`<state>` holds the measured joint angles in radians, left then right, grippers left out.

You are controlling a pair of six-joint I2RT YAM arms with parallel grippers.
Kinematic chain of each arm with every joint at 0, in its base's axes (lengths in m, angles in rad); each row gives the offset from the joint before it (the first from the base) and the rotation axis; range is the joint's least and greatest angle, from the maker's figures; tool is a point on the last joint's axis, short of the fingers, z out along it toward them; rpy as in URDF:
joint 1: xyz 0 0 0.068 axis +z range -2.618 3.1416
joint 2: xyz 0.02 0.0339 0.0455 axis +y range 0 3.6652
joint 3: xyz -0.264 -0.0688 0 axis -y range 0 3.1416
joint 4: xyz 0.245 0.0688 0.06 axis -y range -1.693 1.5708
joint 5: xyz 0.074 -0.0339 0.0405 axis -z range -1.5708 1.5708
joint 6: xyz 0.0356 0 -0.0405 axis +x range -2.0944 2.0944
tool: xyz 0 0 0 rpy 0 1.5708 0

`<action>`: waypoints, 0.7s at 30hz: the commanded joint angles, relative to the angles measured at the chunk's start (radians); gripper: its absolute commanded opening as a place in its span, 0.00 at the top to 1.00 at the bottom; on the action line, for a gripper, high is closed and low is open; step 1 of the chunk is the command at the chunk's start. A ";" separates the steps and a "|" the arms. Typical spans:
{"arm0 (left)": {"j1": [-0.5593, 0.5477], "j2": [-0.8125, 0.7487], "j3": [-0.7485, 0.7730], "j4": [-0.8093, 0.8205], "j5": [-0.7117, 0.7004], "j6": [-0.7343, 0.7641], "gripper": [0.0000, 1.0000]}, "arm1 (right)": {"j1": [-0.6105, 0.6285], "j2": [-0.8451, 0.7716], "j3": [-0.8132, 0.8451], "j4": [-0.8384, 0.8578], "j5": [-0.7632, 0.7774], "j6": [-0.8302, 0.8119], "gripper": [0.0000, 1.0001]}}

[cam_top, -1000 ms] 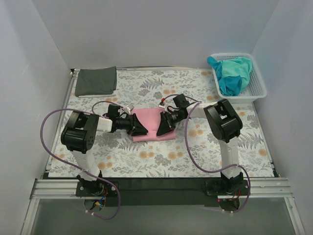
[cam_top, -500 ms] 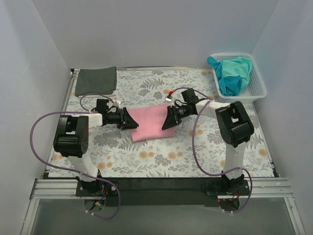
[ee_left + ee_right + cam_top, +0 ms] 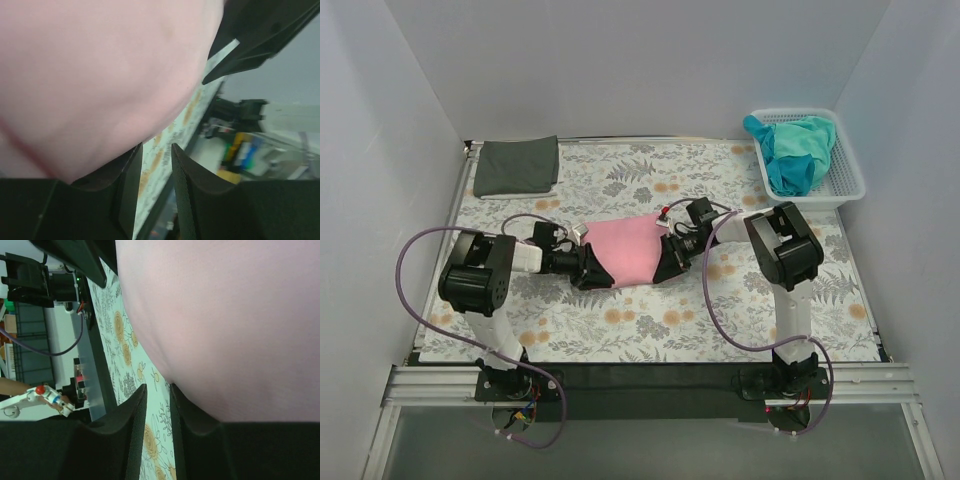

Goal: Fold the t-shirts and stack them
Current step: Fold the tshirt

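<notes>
Top external: both arms reach inward, jaws at the edges of the pink t-shirt (image 3: 629, 249)

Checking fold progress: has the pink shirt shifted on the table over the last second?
Hardly. The pink shirt, between the left pincer and right pincer, sits about as far from the charcoal shirt as half a second ago.

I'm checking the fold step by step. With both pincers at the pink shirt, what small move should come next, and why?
Probably leave the pink t-shirt where it lies and move the left pincer away. The left pincer and right pincer sit at its opposite ends with fingers nearly closed, apparently only touching it, and it looks already folded compact. The teal t-shirt waits in the basket.
</notes>
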<state>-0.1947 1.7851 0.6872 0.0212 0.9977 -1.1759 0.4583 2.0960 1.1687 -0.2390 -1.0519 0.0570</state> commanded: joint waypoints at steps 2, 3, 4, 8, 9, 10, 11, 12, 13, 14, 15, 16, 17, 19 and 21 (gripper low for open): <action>0.124 0.069 0.015 -0.053 -0.048 0.044 0.70 | -0.032 -0.001 -0.009 -0.008 0.061 -0.052 0.72; 0.133 0.065 0.026 -0.082 -0.035 0.074 0.70 | -0.036 -0.008 -0.017 -0.011 0.064 -0.054 0.72; 0.139 0.051 0.047 -0.107 -0.016 0.131 0.69 | -0.040 -0.028 -0.018 -0.020 0.061 -0.081 0.72; 0.143 -0.091 0.110 -0.327 0.079 0.327 0.66 | -0.041 -0.164 0.002 -0.118 0.081 -0.126 0.73; 0.143 -0.166 0.123 -0.363 0.079 0.358 0.66 | -0.040 -0.203 0.029 -0.124 0.102 -0.128 0.69; 0.146 -0.218 0.130 -0.389 0.062 0.384 0.63 | -0.040 -0.262 0.051 -0.134 0.134 -0.131 0.67; 0.162 -0.266 0.143 -0.412 0.039 0.387 0.62 | -0.030 -0.283 0.084 -0.147 0.171 -0.137 0.66; 0.179 -0.311 0.144 -0.408 0.015 0.371 0.61 | -0.023 -0.298 0.154 -0.184 0.278 -0.146 0.65; 0.193 -0.402 0.147 -0.399 -0.032 0.352 0.59 | -0.011 -0.309 0.198 -0.200 0.340 -0.161 0.66; 0.268 -0.439 0.158 -0.374 -0.050 0.313 0.56 | 0.018 -0.310 0.230 -0.206 0.462 -0.166 0.67; 0.291 -0.478 0.172 -0.369 -0.068 0.308 0.54 | 0.037 -0.307 0.261 -0.218 0.522 -0.169 0.67; 0.310 -0.527 0.192 -0.369 -0.091 0.306 0.53 | 0.055 -0.297 0.319 -0.217 0.580 -0.163 0.64; 0.343 -0.552 0.208 -0.372 -0.156 0.305 0.45 | 0.097 -0.288 0.345 -0.218 0.625 -0.160 0.61; 0.374 -0.595 0.241 -0.372 -0.220 0.256 0.25 | 0.146 -0.252 0.417 -0.215 0.714 -0.154 0.57; 0.432 -0.653 0.242 -0.372 -0.280 0.195 0.10 | 0.238 -0.217 0.453 -0.203 0.792 -0.183 0.52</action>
<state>0.1928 1.1885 0.9180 -0.3187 0.8444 -0.9146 0.5877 1.8236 1.5730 -0.4141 -0.4622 -0.0856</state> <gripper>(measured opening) 0.862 0.454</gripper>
